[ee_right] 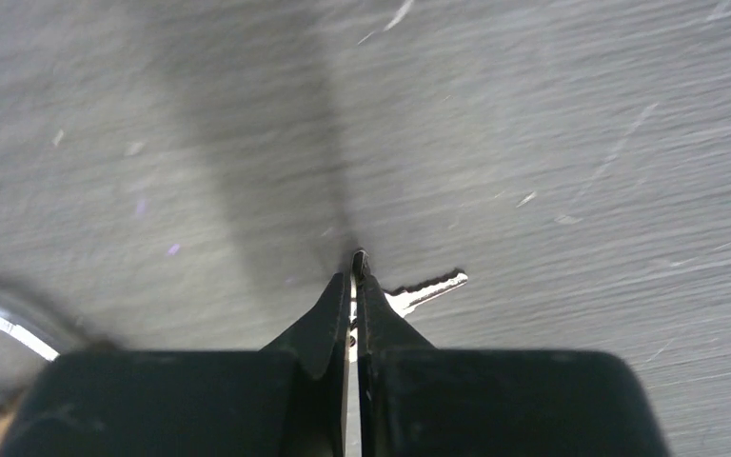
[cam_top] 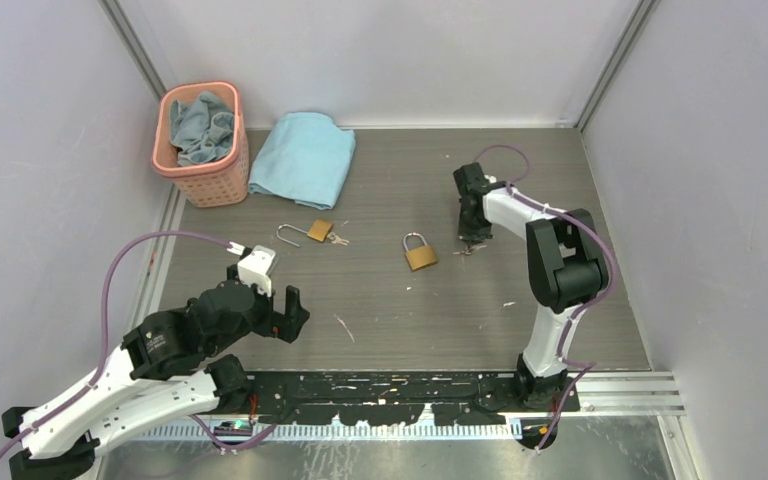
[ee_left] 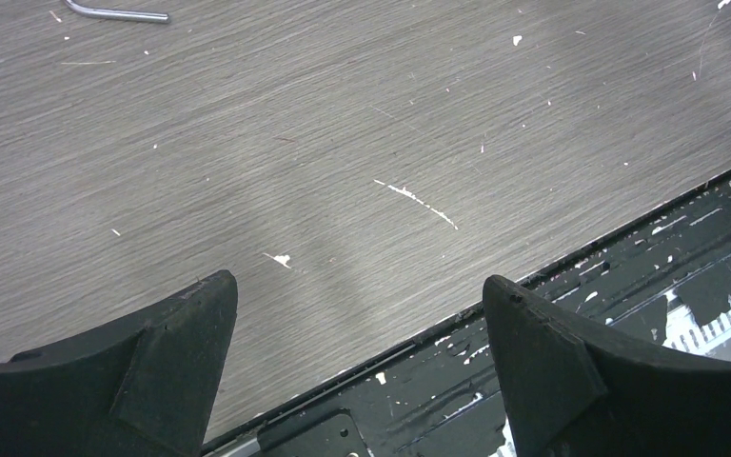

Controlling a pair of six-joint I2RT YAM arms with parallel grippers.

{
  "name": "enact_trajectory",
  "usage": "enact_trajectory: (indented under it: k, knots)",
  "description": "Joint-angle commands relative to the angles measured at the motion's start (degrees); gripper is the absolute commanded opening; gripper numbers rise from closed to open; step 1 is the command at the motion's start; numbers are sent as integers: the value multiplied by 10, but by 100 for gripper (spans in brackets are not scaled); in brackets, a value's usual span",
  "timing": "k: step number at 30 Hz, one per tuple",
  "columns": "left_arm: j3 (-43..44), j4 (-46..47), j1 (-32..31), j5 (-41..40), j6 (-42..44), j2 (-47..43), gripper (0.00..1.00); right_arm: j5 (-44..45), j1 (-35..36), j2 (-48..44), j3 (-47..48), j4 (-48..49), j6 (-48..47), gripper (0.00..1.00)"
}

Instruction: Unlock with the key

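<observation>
On the desk [cam_top: 380, 310] the shut padlock [cam_top: 421, 253] lies near my right fingers [ee_right: 328, 319], which pinch the key [ee_right: 428, 288]; my left fingers [ee_left: 176, 343] stand apart, idle. I judge this the pickup: next, lift the key and align its blade with the keyhole.

On my grey table [cam_top: 380, 310] I see a pink basket [cam_top: 222, 182] at the far left, a blue towel [cam_top: 303, 158] just beside it, an open padlock [cam_top: 318, 232] mid-table, a shut padlock [cam_top: 421, 254] to its right, then a key [cam_top: 467, 247].

No lettering legible — nothing readable.
</observation>
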Motion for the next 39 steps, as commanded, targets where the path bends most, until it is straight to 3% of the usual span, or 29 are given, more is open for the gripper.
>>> enact_trajectory:
  k: [1, 9, 17, 25, 33, 39]
  knots:
    - [1, 27, 1, 1, 7, -4, 100, -18, 55, -4, -52, -30, 24, 1]
    - [1, 27, 1, 1, 6, 3, 100, -45, 107, -74, -107, -9, 38, 1]
    - [0, 43, 1, 16, 1, 1, 100, -105, 118, -211, -166, 45, 38, 1]
    - [17, 70, 1, 31, -14, 9, 100, -138, 121, -278, -200, 58, 40, 1]
    - [0, 175, 0, 76, -35, 39, 100, -226, 128, -393, -240, 115, 52, 1]
    - [1, 255, 1, 125, -62, 111, 100, -278, 136, -477, -263, 156, 61, 1]
